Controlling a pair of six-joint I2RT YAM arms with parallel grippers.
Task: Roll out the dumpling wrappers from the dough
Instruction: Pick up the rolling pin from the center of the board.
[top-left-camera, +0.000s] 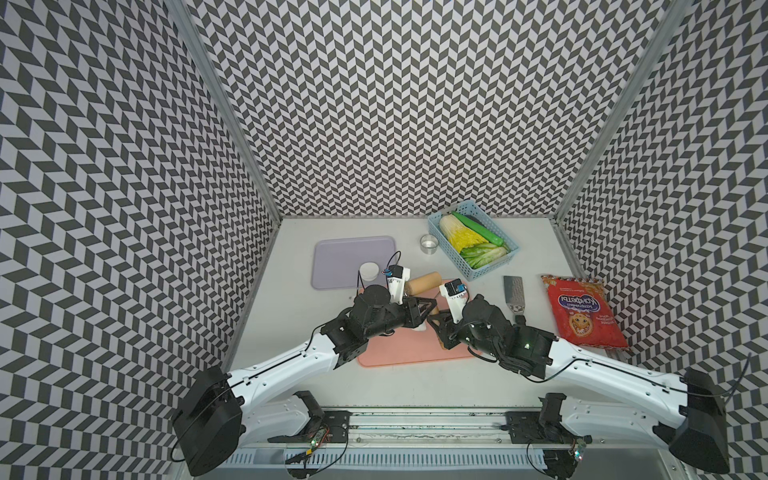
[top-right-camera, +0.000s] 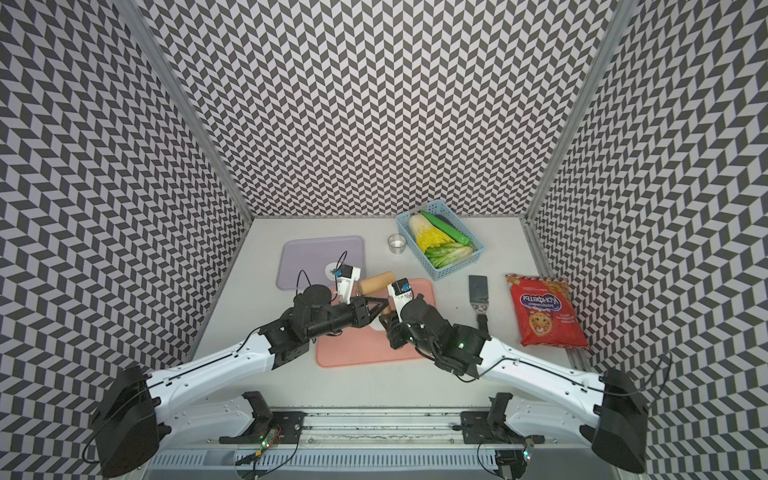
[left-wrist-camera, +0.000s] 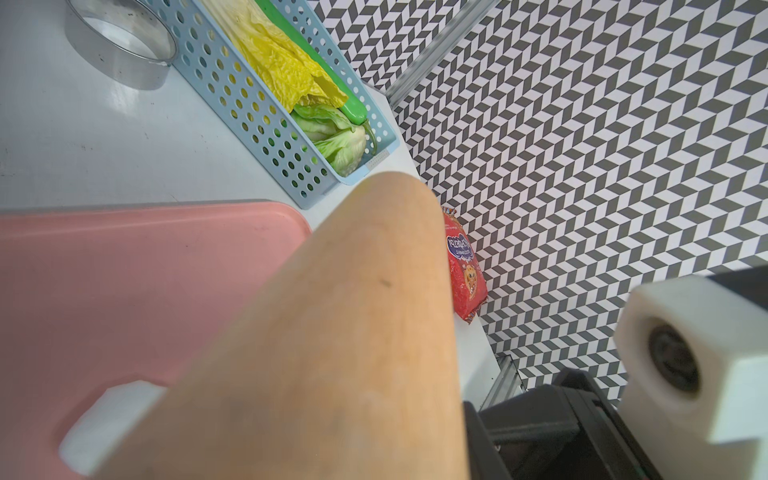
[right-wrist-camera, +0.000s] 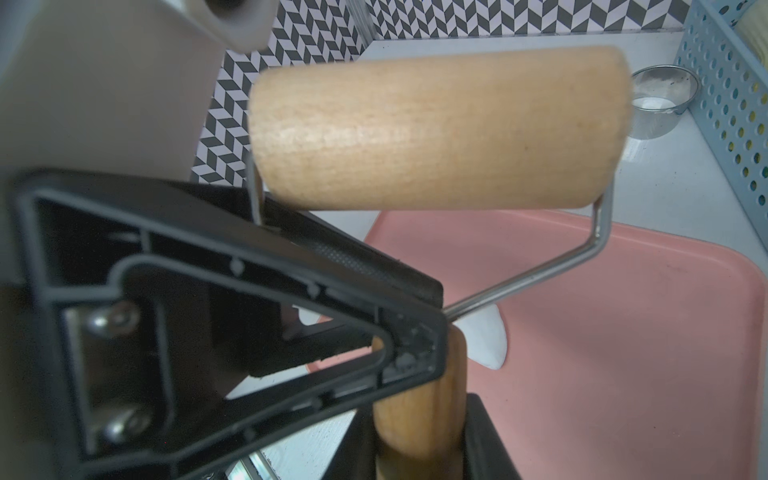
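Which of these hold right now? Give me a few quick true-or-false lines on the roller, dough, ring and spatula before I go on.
1. The right end effector grips the roller by its wooden handle. True.
2. The metal ring sits inside the basket. False: it stands on the table, beside the basket.
3. Some dough lies on the pink board. True.
4. The spatula lies on the board. False: it lies on the table, between the board and the red bag.
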